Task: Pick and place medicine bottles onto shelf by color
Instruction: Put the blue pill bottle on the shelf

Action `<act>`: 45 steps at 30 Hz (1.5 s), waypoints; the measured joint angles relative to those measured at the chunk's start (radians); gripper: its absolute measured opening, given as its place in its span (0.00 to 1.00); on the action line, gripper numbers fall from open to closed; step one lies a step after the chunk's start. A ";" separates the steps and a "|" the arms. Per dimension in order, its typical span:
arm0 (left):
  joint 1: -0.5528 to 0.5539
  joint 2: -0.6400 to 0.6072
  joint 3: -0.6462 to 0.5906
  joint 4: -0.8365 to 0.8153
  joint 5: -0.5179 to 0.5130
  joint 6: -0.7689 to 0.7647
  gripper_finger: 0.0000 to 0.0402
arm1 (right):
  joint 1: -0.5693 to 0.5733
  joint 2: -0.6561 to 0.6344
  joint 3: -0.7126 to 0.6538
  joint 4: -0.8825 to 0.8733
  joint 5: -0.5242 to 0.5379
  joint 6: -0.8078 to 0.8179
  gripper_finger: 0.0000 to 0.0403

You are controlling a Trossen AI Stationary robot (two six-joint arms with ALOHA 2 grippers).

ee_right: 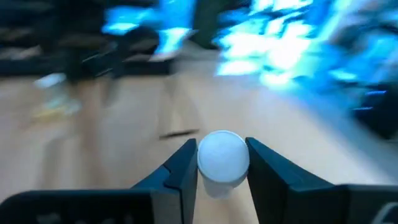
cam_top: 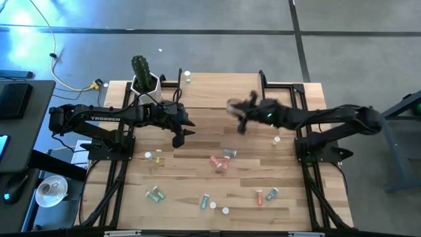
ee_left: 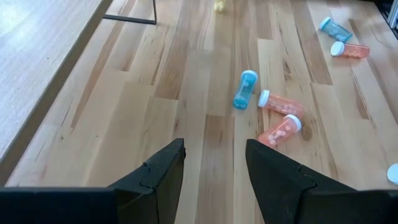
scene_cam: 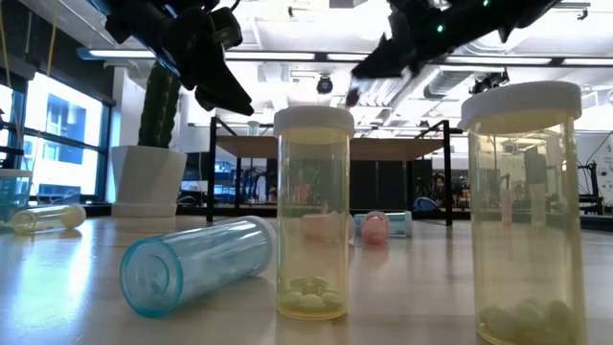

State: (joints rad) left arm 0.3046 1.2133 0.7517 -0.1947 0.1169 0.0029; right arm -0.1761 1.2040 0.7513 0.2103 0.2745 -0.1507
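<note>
My right gripper (cam_top: 240, 117) is shut on a white-capped medicine bottle (ee_right: 222, 158) above the table, near the front edge of the light-wood shelf (cam_top: 210, 92). The bottle's colour does not show. My left gripper (cam_top: 181, 135) is open and empty above the table, left of the middle. In the left wrist view its fingers (ee_left: 214, 168) frame bare wood, with a teal bottle (ee_left: 245, 89) and two pink bottles (ee_left: 280, 118) lying beyond. More bottles lie on their sides across the near half of the table (cam_top: 220, 161). My right gripper pinches the bottle between its two fingers at the cap end (ee_right: 205, 163), one finger on each side. The round white cap faces the wrist camera. The bottle is lifted clear of the table; the body below the cap is hidden by the cap and fingers.
A white pot with a cactus (cam_top: 143, 82) stands at the shelf's left end. One small bottle (cam_top: 187, 77) stands at the shelf's far edge. In the low view, two upright yellow bottles (scene_cam: 313, 211) (scene_cam: 522, 211) and a lying teal one (scene_cam: 196, 264) stand near the front edge.
</note>
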 joint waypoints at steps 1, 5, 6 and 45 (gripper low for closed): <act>0.000 0.000 0.000 0.000 0.000 0.000 0.40 | -0.020 -0.032 0.000 0.007 0.024 -0.015 0.25; 0.000 0.000 0.000 0.001 0.000 0.000 0.40 | -0.118 -0.143 0.000 0.009 0.060 -0.043 0.25; 0.000 0.000 0.000 0.003 0.000 0.000 0.40 | -0.144 -0.164 0.000 0.013 0.060 -0.042 0.25; 0.000 0.000 0.000 0.003 -0.001 0.000 0.40 | -0.564 0.137 0.314 -0.606 -0.174 0.212 0.25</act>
State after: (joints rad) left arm 0.3048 1.2135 0.7517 -0.1913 0.1162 0.0032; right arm -0.7399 1.3406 1.0657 -0.3960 0.1005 0.0608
